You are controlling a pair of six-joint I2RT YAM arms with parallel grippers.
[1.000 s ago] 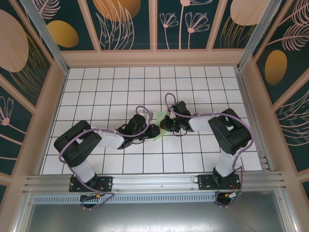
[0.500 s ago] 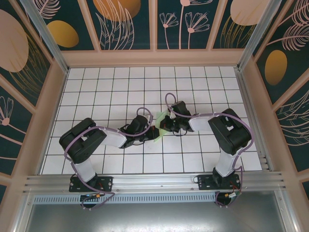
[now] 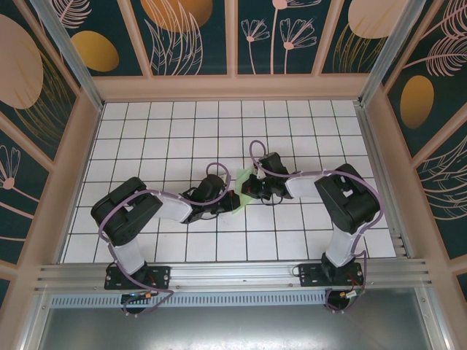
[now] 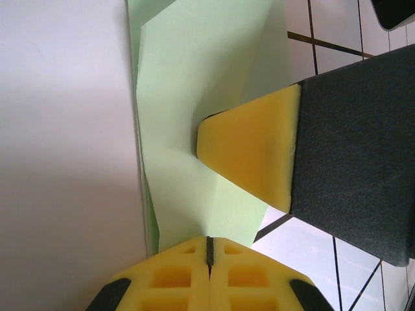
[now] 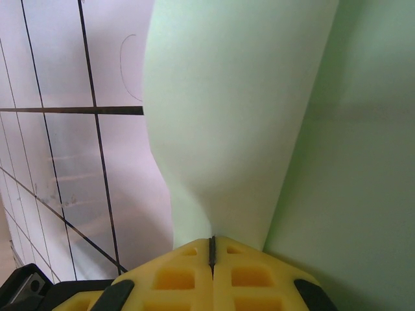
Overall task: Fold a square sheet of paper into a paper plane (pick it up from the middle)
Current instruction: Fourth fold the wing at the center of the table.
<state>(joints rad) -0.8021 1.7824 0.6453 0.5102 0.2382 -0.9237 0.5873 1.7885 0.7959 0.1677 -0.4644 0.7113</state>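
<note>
The square sheet of paper [image 3: 241, 178], pale mint green and partly folded, is lifted between both grippers at the middle of the table. My left gripper [image 3: 231, 198] is shut on a raised crease of it; in the left wrist view the paper [image 4: 188, 84] runs up from the closed pads [image 4: 209, 240]. My right gripper [image 3: 249, 188] is shut on a curved flap; in the right wrist view the sheet [image 5: 240, 116] bends out of the closed pads [image 5: 212, 240]. One yellow fingertip [image 4: 249, 152] of the right gripper presses against the paper just ahead of the left one.
The white grid-tiled table [image 3: 182, 138] is walled by tan borders [image 3: 233, 87] with dark floral panels. An aluminium rail [image 3: 233, 273] carries the arm bases along the near edge. The two arms meet close together at the centre.
The left arm's elbow has swung slightly right and its gripper has come down a little. Both stay shut on the paper.
</note>
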